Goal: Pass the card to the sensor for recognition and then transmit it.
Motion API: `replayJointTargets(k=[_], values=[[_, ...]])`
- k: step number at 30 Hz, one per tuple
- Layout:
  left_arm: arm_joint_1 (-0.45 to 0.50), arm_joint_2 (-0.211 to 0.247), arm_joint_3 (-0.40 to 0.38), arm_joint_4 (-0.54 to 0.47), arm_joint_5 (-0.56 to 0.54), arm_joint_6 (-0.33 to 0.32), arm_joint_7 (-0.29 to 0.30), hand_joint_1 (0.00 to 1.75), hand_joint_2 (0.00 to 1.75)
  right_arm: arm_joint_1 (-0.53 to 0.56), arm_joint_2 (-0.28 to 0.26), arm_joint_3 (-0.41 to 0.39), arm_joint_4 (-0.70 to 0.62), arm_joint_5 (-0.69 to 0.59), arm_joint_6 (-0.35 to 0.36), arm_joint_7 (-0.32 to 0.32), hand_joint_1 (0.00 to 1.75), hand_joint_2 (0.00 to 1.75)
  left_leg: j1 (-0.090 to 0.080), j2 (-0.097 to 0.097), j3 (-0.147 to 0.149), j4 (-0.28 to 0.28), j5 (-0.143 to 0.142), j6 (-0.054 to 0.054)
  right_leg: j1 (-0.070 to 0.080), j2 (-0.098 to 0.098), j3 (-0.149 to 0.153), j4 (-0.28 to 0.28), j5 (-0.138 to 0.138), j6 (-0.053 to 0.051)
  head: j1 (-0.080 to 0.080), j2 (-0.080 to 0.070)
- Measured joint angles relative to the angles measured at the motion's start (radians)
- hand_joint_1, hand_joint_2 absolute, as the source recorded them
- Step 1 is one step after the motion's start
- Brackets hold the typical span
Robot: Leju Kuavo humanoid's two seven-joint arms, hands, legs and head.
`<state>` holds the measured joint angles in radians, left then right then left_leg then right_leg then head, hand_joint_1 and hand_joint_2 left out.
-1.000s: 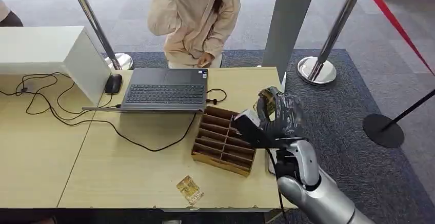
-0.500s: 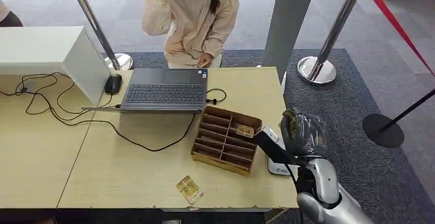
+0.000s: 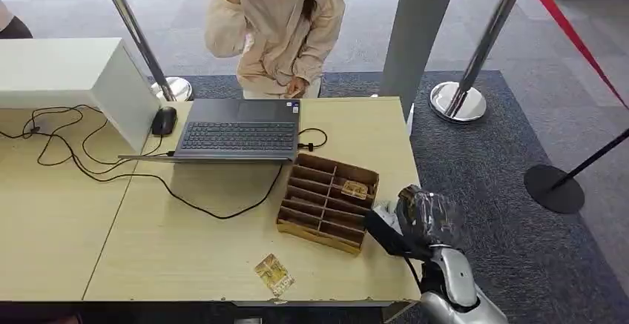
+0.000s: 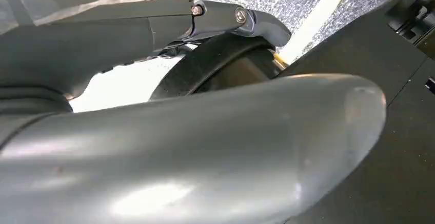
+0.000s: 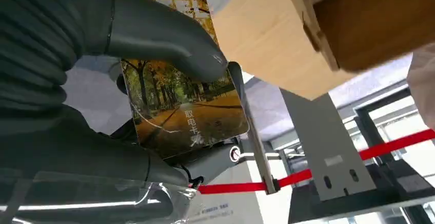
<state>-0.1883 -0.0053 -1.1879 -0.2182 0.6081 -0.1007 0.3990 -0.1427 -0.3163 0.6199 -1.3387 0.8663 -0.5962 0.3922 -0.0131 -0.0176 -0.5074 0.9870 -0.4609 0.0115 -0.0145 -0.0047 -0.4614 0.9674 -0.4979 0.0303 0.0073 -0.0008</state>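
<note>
My right hand (image 3: pixel 424 220) hovers at the table's near right edge, just right of the cardboard organizer (image 3: pixel 326 202). It pinches a card (image 5: pixel 184 112) printed with an autumn tree avenue between thumb and fingers (image 5: pixel 154 34). The white sensor (image 3: pixel 383 210) lies under that hand and is mostly hidden by it. A second card (image 3: pixel 354 188) rests in one of the organizer's right-hand compartments. A third card (image 3: pixel 274 274) lies flat near the table's front edge. My left hand (image 4: pixel 205 147) holds nothing, with a gap between its thumb and fingers.
A laptop (image 3: pixel 239 133) with mouse (image 3: pixel 164 121) and cables sits at the table's back. A person (image 3: pixel 276 27) sits behind it. A white box (image 3: pixel 74 79) stands at back left. Stanchion posts (image 3: pixel 458 101) and a grey pillar (image 3: pixel 415 35) stand on the carpet to the right.
My right hand carried the card from above the organizer to the right, then down and nearer over the sensor. The card in the organizer came into sight once the hand left.
</note>
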Motion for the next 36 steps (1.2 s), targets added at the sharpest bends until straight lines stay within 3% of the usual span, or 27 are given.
replayJointTargets(k=[7, 12, 21, 27, 36], values=[[0.000, 0.000, 0.000, 0.000, -0.002, 0.000, 0.000, 0.00, 0.00, -0.003, 0.053, 0.007, 0.089, -0.033, -0.022, -0.035, 1.55, 1.75, 0.000, 0.000, 0.000, 0.000, 0.000, 0.000, 0.000, 0.000, 0.000, 0.000, 0.000, 0.000, 0.000, 0.000], [0.000, 0.000, 0.000, 0.000, -0.002, 0.000, 0.000, 0.00, 0.00, -0.004, 0.091, 0.010, 0.140, -0.061, -0.035, -0.060, 1.43, 1.75, 0.000, 0.000, 0.000, 0.000, 0.000, 0.000, 0.000, 0.000, 0.000, 0.000, 0.000, 0.000, 0.000, 0.000], [0.000, 0.000, 0.000, 0.000, -0.001, 0.000, 0.001, 0.00, 0.00, -0.024, 0.138, 0.018, 0.213, -0.089, -0.070, -0.095, 1.43, 1.75, 0.000, 0.000, 0.000, 0.000, 0.000, 0.000, 0.000, 0.000, 0.000, 0.000, 0.000, 0.000, 0.000, 0.000], [0.000, 0.001, 0.000, 0.000, -0.004, -0.003, 0.001, 0.00, 0.00, -0.060, 0.127, 0.021, 0.128, -0.030, -0.047, -0.021, 1.45, 1.75, 0.000, 0.000, 0.000, 0.000, 0.000, 0.000, 0.000, 0.000, 0.000, 0.000, 0.000, 0.000, 0.000, 0.000], [0.000, 0.004, 0.000, 0.000, -0.015, -0.016, -0.004, 0.00, 0.00, -0.190, 0.076, 0.025, -0.147, 0.057, 0.074, 0.114, 1.40, 1.75, 0.000, 0.000, 0.000, 0.000, 0.001, 0.000, 0.000, 0.000, -0.001, 0.000, 0.001, 0.000, 0.000, 0.000]])
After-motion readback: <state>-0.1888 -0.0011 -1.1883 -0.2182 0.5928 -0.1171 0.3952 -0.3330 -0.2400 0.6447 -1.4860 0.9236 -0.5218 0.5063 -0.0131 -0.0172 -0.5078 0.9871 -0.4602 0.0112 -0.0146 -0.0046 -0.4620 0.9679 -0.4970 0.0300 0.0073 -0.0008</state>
